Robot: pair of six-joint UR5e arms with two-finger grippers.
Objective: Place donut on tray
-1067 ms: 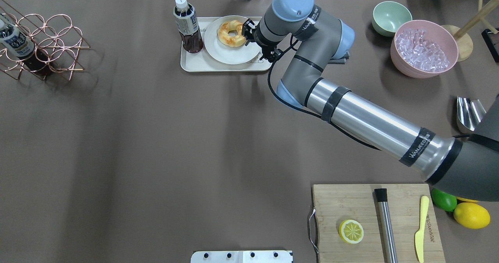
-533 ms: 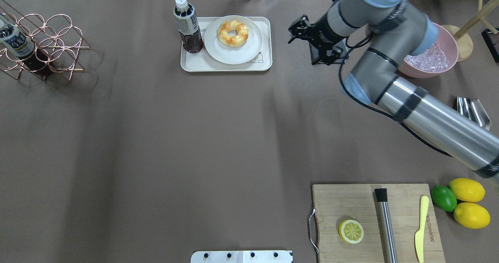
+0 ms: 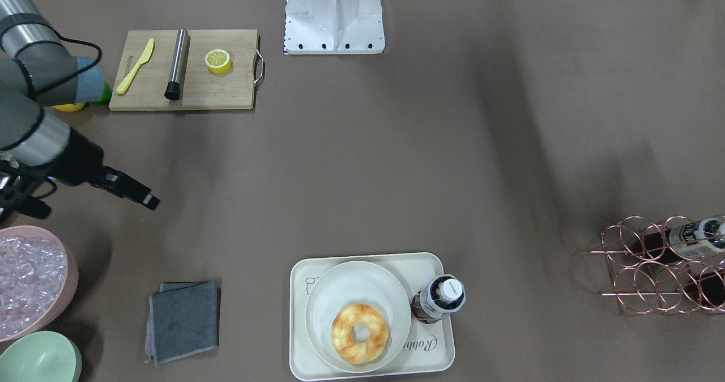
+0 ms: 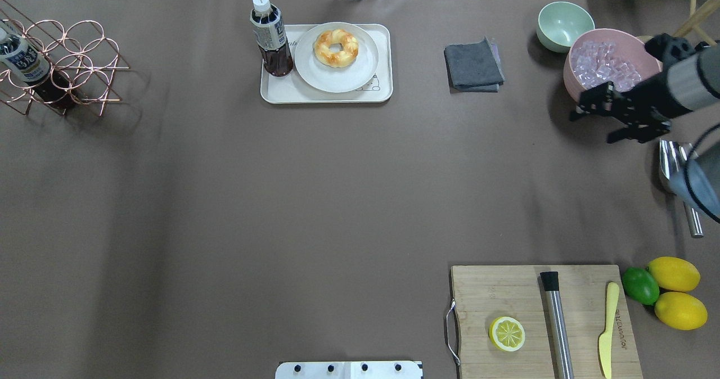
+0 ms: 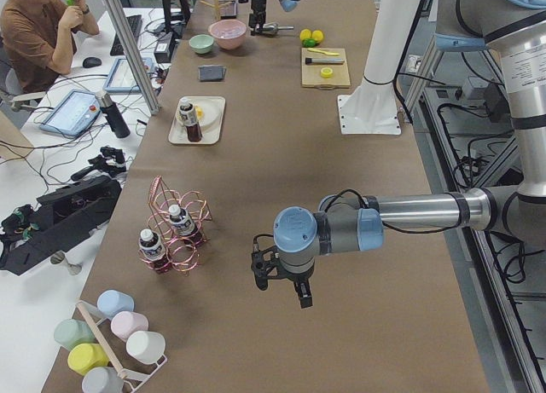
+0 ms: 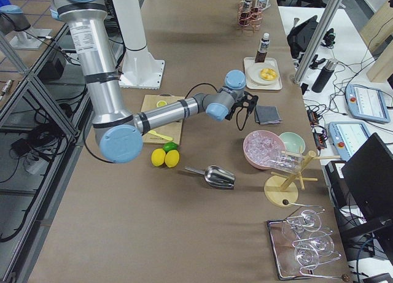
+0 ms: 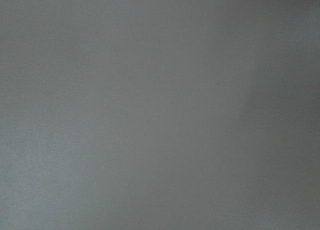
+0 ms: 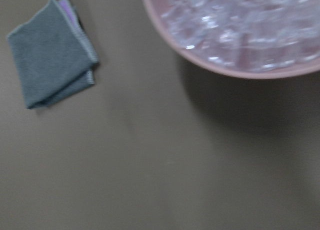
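The donut (image 4: 336,48), a golden-orange twisted ring, lies on a round cream plate (image 4: 315,72) that sits on the cream-white tray (image 4: 326,96) at the table's far side. It also shows in the front-facing view (image 3: 360,333) on the tray (image 3: 433,351). My right gripper (image 4: 592,125) is open and empty, far to the right of the tray, beside the pink bowl. My left gripper (image 5: 281,291) hangs over bare table at the left end. It shows only in the left side view, open and empty.
A tea bottle (image 4: 271,39) stands on the tray's left end. A grey cloth (image 4: 473,64), a green bowl (image 4: 564,25), a pink bowl of ice (image 4: 610,64) and a metal scoop (image 4: 678,165) lie right. Cutting board (image 4: 506,289) near right; copper rack (image 4: 62,67) far left.
My right gripper has drawn back from the donut on the plate and swung far right to the pink bowl. The donut stays on the plate.
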